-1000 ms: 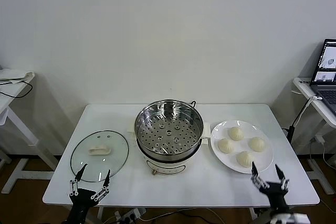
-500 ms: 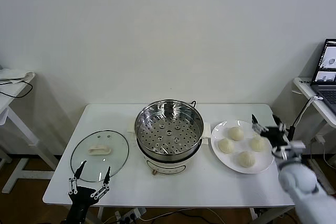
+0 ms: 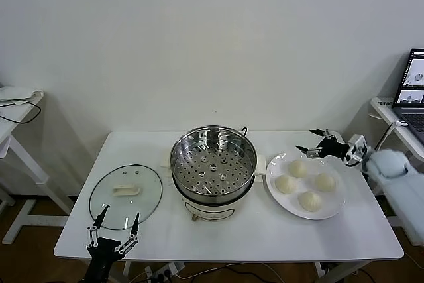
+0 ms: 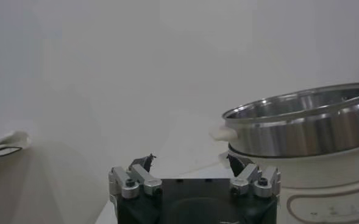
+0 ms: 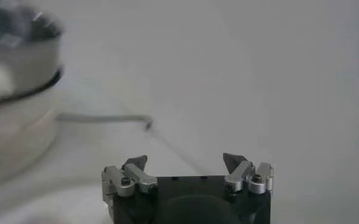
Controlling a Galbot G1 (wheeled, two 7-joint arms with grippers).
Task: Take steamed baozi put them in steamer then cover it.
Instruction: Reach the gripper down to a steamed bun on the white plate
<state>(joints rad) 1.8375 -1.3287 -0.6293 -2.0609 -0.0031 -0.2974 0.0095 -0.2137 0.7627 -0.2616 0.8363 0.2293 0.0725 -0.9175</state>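
Observation:
The steamer (image 3: 213, 164) stands mid-table, a shiny pot with an empty perforated tray on a cream base. Several steamed baozi (image 3: 297, 169) lie on a white plate (image 3: 334, 210) to its right. The glass cover (image 3: 126, 193) lies flat on the table to the left of the pot. My right gripper (image 3: 306, 140) hangs open and empty over the plate's far rim, pointing toward the pot, just behind the rearmost bun. My left gripper (image 3: 121, 213) stays open and empty at the table's front edge, near the cover. The left wrist view shows its open gripper (image 4: 191, 159) and the steamer (image 4: 307, 119); the right wrist view shows the open gripper (image 5: 185, 159).
A side table with a laptop (image 3: 414, 91) stands off to the right, close to my right arm. Another side table (image 3: 16, 97) stands at the far left. A dark power cord (image 5: 106, 119) runs behind the pot. A white wall backs the table.
My right arm has moved from the table's front edge and swung round the plate's right side to its far rim, turning toward the pot. The left arm has not moved.

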